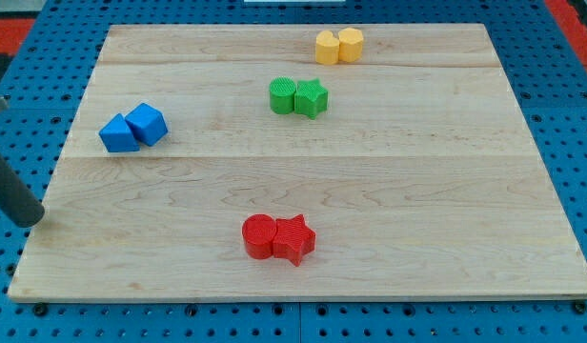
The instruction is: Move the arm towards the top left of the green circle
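Note:
The green circle (282,95) stands in the upper middle of the wooden board (398,191), touching a green star (312,97) on its right. My rod comes in from the view's left edge, and my tip (32,220) rests just off the board's left edge, far to the lower left of the green circle.
Two blue blocks, a triangle-like one (117,134) and a cube (147,124), touch at the left. A red circle (260,236) and red star (293,239) touch at the bottom middle. Two yellow blocks (339,45) touch at the top. Blue pegboard (560,114) surrounds the board.

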Tool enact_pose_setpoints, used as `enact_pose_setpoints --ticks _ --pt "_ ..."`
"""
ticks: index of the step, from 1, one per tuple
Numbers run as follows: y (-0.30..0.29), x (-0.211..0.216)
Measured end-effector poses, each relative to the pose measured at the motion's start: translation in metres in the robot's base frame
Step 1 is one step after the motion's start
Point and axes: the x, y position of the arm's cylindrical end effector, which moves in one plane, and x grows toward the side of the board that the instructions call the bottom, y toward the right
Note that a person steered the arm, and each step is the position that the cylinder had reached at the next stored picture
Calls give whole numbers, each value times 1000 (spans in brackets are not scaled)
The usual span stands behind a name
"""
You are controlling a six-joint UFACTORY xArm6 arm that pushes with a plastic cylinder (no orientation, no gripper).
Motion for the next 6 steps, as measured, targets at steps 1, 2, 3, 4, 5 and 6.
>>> enact_pose_setpoints --ticks 1,2,3,4,5,6 --pt "-5 -6" --pt "13 -9" --pt "56 -40" --pt "93 -77" --pt "150 -100" --pt "194 -131"
